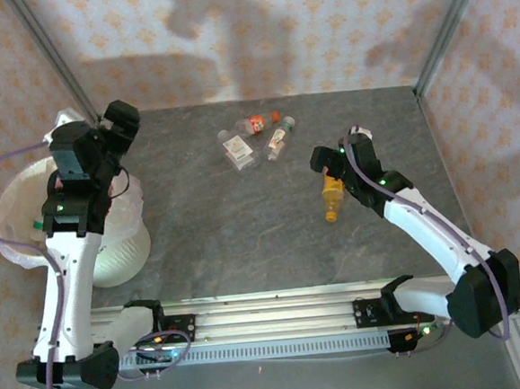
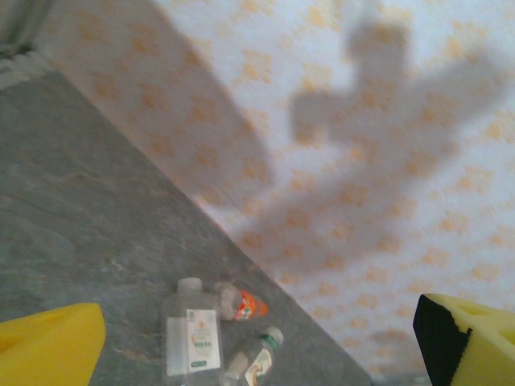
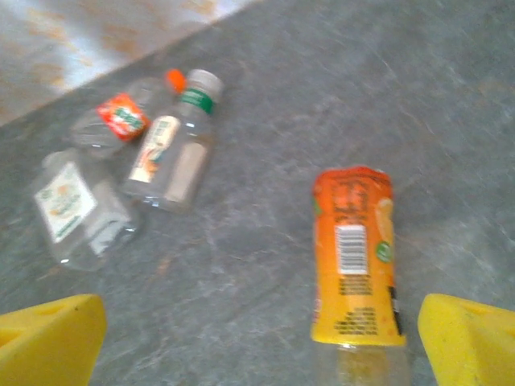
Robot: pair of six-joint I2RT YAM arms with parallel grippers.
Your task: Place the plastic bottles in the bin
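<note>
Left gripper (image 1: 117,123) (image 2: 261,342) is wide open and empty: its yellow pads (image 2: 48,346) sit at opposite edges of the left wrist view with nothing between them. It hangs above the far rim of the bin (image 1: 125,255), which stands at the table's left side under the left arm. From the wrist, it's aimed toward the wall (image 2: 362,121) and the far table edge.

Right gripper (image 1: 325,162) (image 3: 257,342) is also wide open, gripping nothing. It's well above the table (image 1: 246,241), right of centre. Orange bottle (image 1: 332,198) (image 3: 354,257) lies flat on the table well below its pads, closer to the right pad (image 3: 471,342). No contact is visible. Its yellow cap end points toward the near edge in the top view.

Three more bottles lie on their sides in a tight cluster near the far edge, mid-table, well apart from the bin:
- White-label bottle (image 1: 236,149) (image 2: 191,338) (image 3: 76,209) is on the left of the cluster.
- Red-label bottle (image 1: 256,123) (image 2: 239,304) (image 3: 125,117), with an orange cap, is farthest back.
- Green-neck bottle (image 1: 279,139) (image 2: 256,358) (image 3: 173,157) is on the right, touching or just beside the red-label one.

The bin has a white bag liner; what's inside it can't be made out.
</note>
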